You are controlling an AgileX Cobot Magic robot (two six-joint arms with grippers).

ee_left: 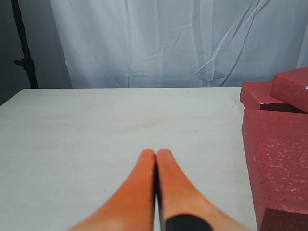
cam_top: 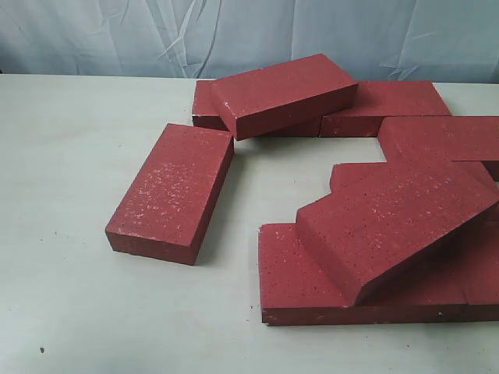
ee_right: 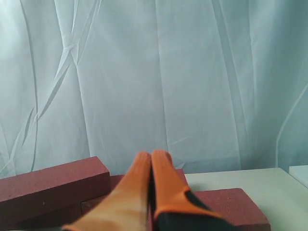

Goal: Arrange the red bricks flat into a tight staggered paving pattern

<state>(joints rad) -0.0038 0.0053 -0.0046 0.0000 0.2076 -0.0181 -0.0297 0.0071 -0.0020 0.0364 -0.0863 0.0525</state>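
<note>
Several dark-red bricks lie scattered on the pale table (cam_top: 70, 234). One brick (cam_top: 173, 191) lies flat by itself at the left. Another (cam_top: 284, 93) rests tilted on top of flat bricks at the back. At the right a brick (cam_top: 394, 222) leans slanted over a flat one (cam_top: 300, 284). No arm shows in the exterior view. My left gripper (ee_left: 156, 153) is shut with nothing in it, over bare table beside a brick (ee_left: 279, 163). With its orange fingers pressed together, my right gripper (ee_right: 152, 155) is shut and empty, above bricks (ee_right: 53, 180).
A wrinkled pale curtain (cam_top: 249, 35) hangs behind the table. A dark stand (ee_left: 24, 48) rises at the table's far corner in the left wrist view. Bare tabletop stretches along the left and front of the exterior view.
</note>
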